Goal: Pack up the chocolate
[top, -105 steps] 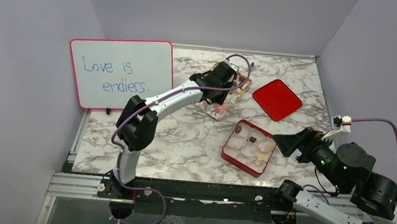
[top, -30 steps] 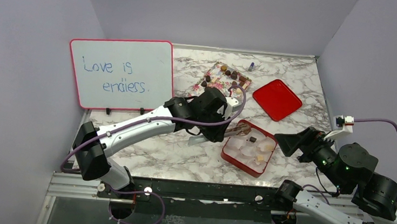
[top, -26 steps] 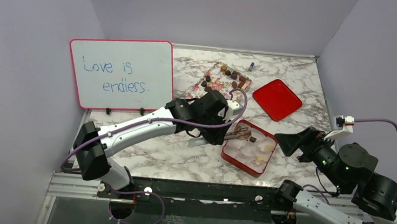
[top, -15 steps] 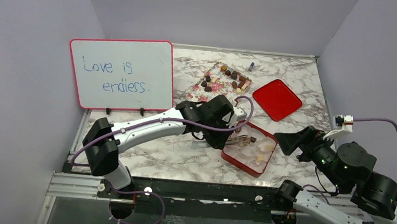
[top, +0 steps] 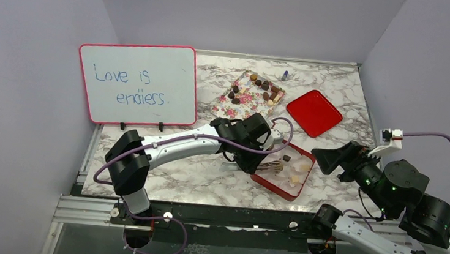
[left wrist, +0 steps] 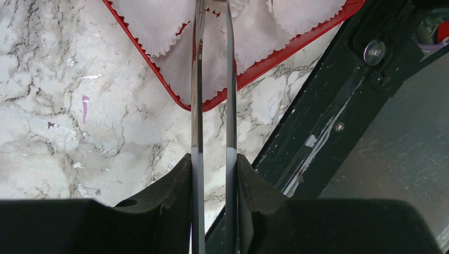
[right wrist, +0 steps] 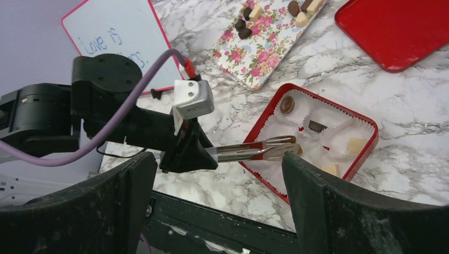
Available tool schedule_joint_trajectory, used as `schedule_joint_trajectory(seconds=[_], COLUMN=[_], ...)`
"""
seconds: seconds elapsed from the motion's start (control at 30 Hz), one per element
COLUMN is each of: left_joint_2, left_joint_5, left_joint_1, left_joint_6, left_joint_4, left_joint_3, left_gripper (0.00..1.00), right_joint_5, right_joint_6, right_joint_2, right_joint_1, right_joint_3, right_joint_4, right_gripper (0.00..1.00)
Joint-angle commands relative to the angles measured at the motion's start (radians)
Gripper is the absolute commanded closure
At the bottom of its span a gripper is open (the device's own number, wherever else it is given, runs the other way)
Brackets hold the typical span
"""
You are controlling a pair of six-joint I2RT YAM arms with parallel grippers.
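Chocolate (right wrist: 287,105) sits in the paper cups (right wrist: 327,117) of the red box (top: 274,186), with more on the floral tray (top: 236,106) beyond. Over the box, the left gripper (left wrist: 213,161) clamps metal tongs (right wrist: 249,152). Beside the box, the right gripper (top: 324,162) gapes wide, empty.

1 whiteboard (top: 137,82), 1 floral tray (top: 227,106), 1 red box (top: 275,190), 1 red lid (top: 314,113), 4 chocolates (right wrist: 287,104) resting in box
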Motion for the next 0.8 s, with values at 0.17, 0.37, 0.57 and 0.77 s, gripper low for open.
schedule_joint_trajectory(seconds=[0.17, 0.37, 0.57, 0.77], left_joint_2=[0.025, 0.025, -0.002, -0.031], left_joint_5=[0.001, -0.019, -0.063, -0.111], left_joint_1=[-0.01, -0.01, -0.01, -0.01], left_joint_6=[-0.001, -0.004, -0.011, -0.04], left_joint_4=[0.047, 0.046, 0.049, 0.056], left_joint_3=[0.059, 0.07, 0.078, 0.101], left_gripper=[0.65, 0.65, 0.65, 0.65], right_joint_5=[0.044, 0.038, 0.03, 0.016], right_joint_6=[-0.009, -0.006, -0.004, -0.007], right_joint_2=[-0.009, -0.013, -0.013, 0.005], right_joint_1=[0.008, 0.008, 0.008, 0.008], right_joint_3=[0.024, 0.01, -0.002, -0.016], right_joint_4=[-0.025, -0.024, -0.013, -0.005], right_gripper=[0.06, 0.06, 0.06, 0.06])
